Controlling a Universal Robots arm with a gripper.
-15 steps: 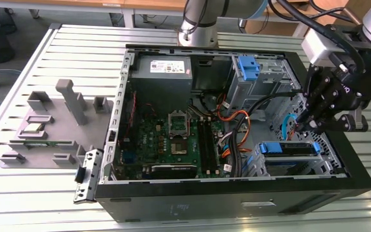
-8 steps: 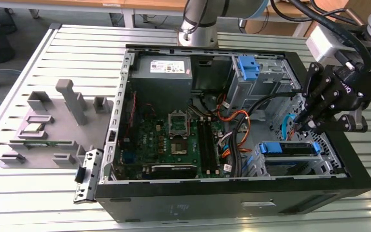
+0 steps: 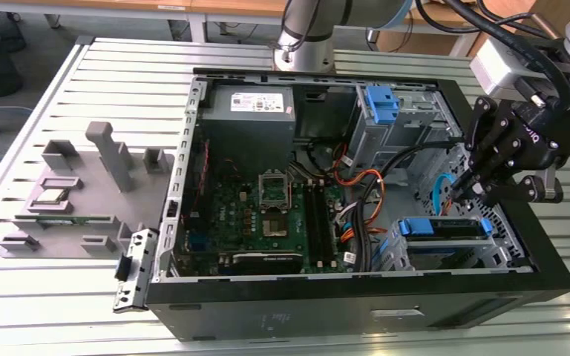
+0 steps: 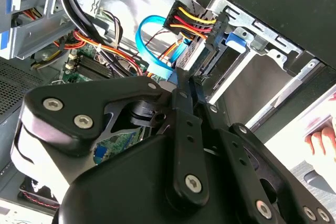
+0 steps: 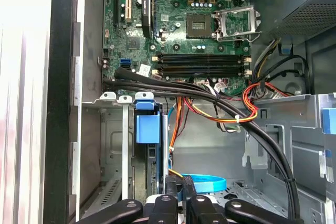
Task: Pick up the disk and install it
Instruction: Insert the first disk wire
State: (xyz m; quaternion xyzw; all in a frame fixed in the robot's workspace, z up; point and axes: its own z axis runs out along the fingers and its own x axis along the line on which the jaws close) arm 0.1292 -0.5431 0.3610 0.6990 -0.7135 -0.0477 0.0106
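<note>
Blue-bracketed, the disk (image 3: 447,228) already sits in the drive cage at the case's front corner. The gripper (image 3: 475,187) hangs just above it, fingers (image 4: 185,94) pinched on the blue cable. Judging by this, installation is near done; seating must be confirmed.

Arm: silver-grey tubular column (image 3: 300,33) with black cables (image 3: 463,15) routed alongside. Hand (image 3: 508,167): matte black linkage plates joined by silver screws (image 4: 193,183), white lettering on one link.
</note>
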